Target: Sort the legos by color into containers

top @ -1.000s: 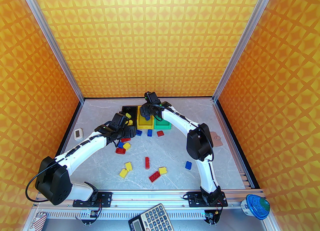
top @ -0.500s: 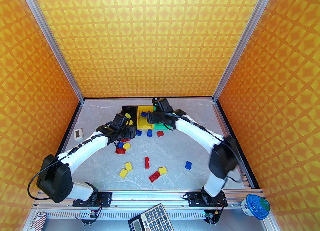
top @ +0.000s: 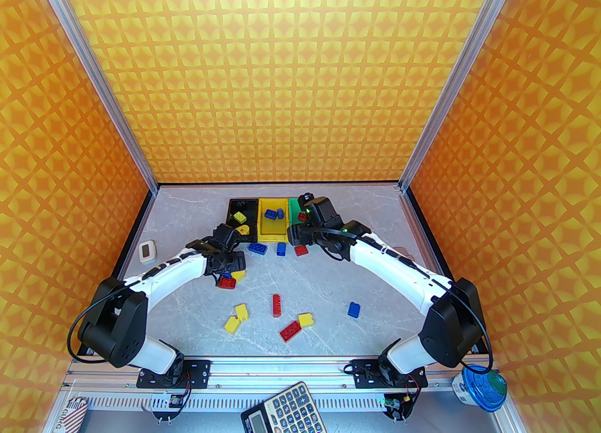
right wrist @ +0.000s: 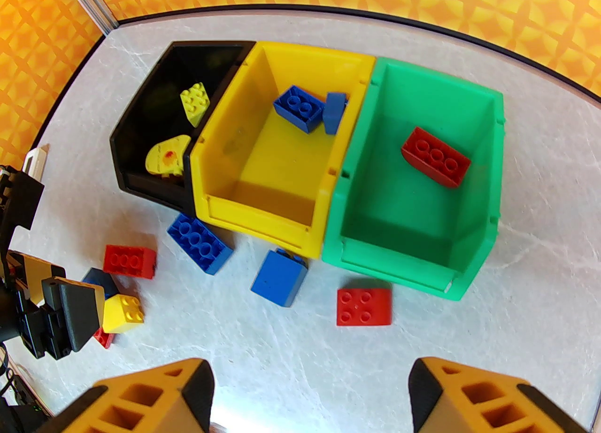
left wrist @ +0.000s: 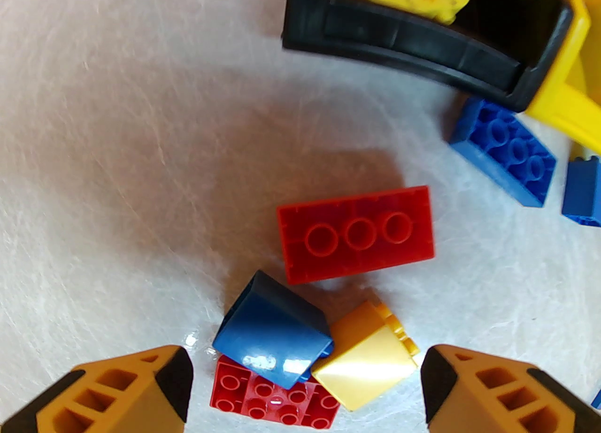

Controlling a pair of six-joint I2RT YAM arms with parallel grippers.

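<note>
Moved: right gripper (right wrist: pixel 310 384) backing off to in front of the bins, jaws wide, empty.
Bricks: two blue bricks (right wrist: pixel 298 107) lying in yellow bin (right wrist: pixel 256 222).
Left gripper (left wrist: pixel 305 370): jaws wide, hovering above brick pile (left wrist: pixel 272 332).

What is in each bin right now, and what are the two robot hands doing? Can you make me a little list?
Black bin: two yellow legos
Yellow bin: two blue legos
Green bin: one red lego
Left gripper: open, empty, over a blue, yellow and red pile
Right gripper: open, empty, in front of the bins
Table: loose legos in red, blue and yellow
</note>
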